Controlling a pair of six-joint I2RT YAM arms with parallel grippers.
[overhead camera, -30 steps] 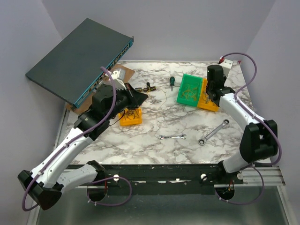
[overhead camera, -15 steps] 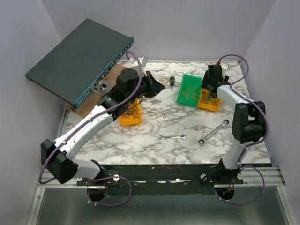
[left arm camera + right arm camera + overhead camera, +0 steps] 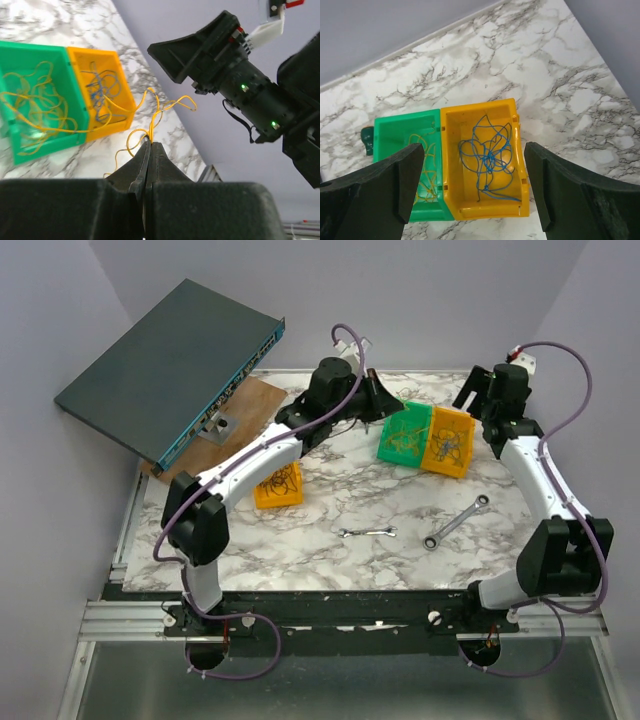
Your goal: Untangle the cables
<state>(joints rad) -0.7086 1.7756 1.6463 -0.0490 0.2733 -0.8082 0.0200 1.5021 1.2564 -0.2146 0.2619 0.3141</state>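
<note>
Overhead, found left arm (image 3: pixel 250 455) reached far out across the marble table (image 3: pixel 330 500), elbow low by the left edge, forearm slanted toward the far middle. Saw left gripper (image 3: pixel 148 146) clamped tight on a yellow cable (image 3: pixel 159 107), held raised off the marble, loops fanned just beyond the tips, one strand running back toward the green bin (image 3: pixel 45 148).

Logged right arm (image 3: pixel 535 475) folded along the right edge, wrist high at the far right corner, pointed mostly left. Recorded right gripper (image 3: pixel 474 170) released, jaws spread wide with nothing between, hovering above the orange bin (image 3: pixel 518 145).

Spotted blue cables (image 3: pixel 487 160) bunched inside that bin and more yellow cables (image 3: pixel 422 167) in the green one, walls touching. Marked dark cables (image 3: pixel 283 478) in a second orange bin (image 3: pixel 265 502) just beside the left forearm.

Placed the paired bins close to the far edge, both grippers near them, apart from each other. Noted open marble through the near middle, broken only by a flat wrench (image 3: pixel 367 532) and a ratchet wrench (image 3: pixel 455 522). Noted network switch (image 3: pixel 170 365) tilted over the far left corner.
</note>
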